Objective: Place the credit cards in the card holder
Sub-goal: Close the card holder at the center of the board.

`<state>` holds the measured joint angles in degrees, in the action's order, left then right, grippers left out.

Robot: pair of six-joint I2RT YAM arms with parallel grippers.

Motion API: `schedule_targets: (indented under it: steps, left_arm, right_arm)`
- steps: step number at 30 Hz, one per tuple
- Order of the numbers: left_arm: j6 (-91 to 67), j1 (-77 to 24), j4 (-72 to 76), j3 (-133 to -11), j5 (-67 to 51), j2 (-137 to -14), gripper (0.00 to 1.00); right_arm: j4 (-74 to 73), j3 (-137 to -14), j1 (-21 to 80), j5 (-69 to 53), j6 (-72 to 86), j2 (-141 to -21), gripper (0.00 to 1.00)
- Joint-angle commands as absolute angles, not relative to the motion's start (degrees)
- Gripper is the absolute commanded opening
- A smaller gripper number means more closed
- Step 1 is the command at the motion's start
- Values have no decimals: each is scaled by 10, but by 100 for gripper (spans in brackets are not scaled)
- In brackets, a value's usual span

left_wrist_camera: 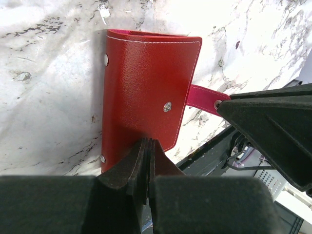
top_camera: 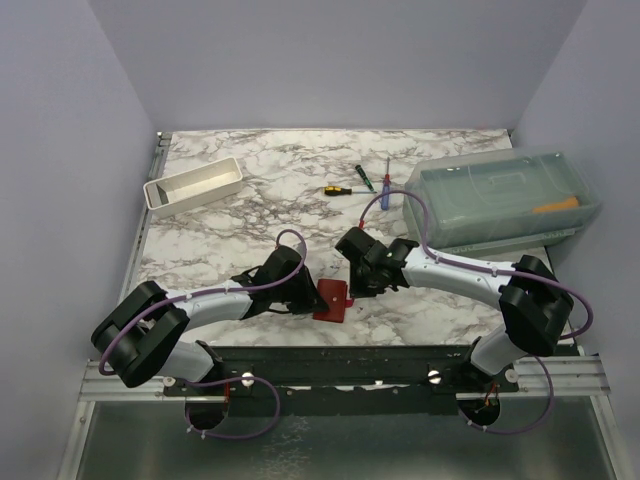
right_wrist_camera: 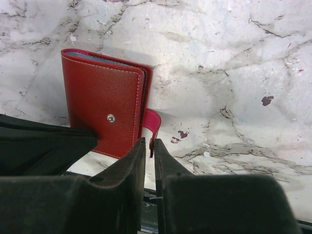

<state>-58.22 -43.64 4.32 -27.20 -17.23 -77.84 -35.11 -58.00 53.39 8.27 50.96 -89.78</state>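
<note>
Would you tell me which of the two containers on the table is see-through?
The plastic box at back right; the tray at back left is opaque white.

Soft, even light overhead for us. On the left wrist view the counter (left_wrist_camera: 44, 29) blows out white, and we see the left claw (left_wrist_camera: 147, 146) and right claw (right_wrist_camera: 149, 146) dark and blurry.

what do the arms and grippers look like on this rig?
Both match. Left arm and right arm have white links between chunky black joint housings. A purple cable loops along each arm and down to its base. Left gripper and right gripper are all black, each with two flat, wedge-shaped fingers. No markings visible.
</note>
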Motion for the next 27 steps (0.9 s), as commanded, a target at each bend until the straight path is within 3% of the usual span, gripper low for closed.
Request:
schedule_targets:
  steps: [1,11,20,27]
  left_arm:
    - [-576,-436,35,-258,-177,-770,6]
    - [-575,-436,35,-258,-177,-770,6]
    - [-577,-436,34,-258,-177,-767,6]
    - [-577,-436,34,-258,-177,-765,6]
  right_arm:
    - [-345,-570,532,81,509,-903,16]
    - [-345,-563,531,72,513,-901,18]
    - [-329,-558,531,61,507,-901,0]
    - [-249,-557,531,10,466,-901,0]
